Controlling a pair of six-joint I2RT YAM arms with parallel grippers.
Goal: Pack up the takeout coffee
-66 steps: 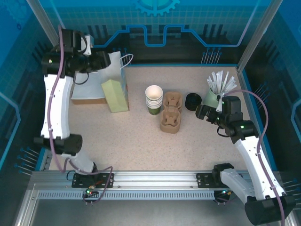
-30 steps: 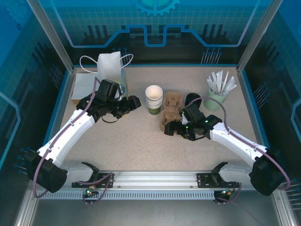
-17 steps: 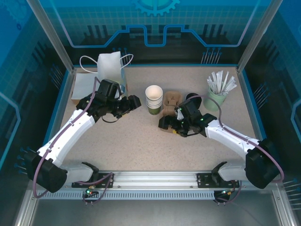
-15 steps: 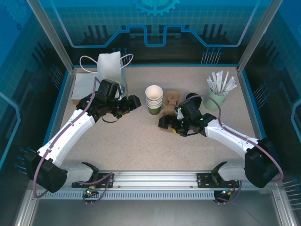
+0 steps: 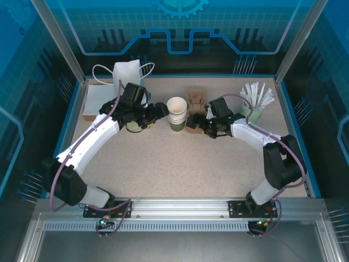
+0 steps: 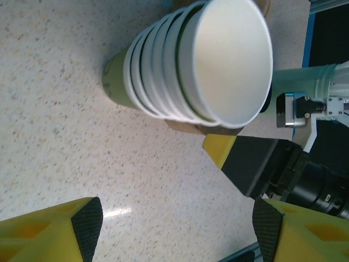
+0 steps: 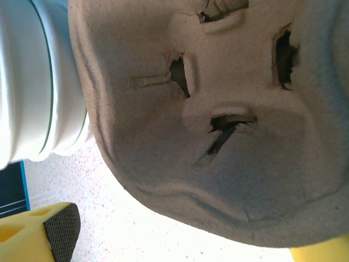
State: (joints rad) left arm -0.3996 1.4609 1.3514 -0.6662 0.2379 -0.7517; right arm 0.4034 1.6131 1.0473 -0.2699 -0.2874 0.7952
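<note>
Blue panelled walls [image 5: 245, 33] enclose a speckled beige table [image 5: 163, 164], which lies under both wrists. A white paper bag [image 5: 128, 76] stands behind the left gripper [image 5: 159, 111]. The brown pulp carrier [image 5: 195, 101] sits between the spread fingers of the right gripper [image 5: 192, 126], and one pad [image 7: 61, 232] is apart from it. The stack of green takeout cups [image 5: 178, 113] stands upright just ahead of the left gripper's wide-open, empty fingers, touching the carrier. A cup of straws [image 5: 252, 109] stands well behind the right gripper.

Probably a robotics lab cell: aluminium frame posts [image 5: 59, 38], blue printed backdrop [image 5: 229, 22], speckled tabletop [image 5: 180, 164].
</note>
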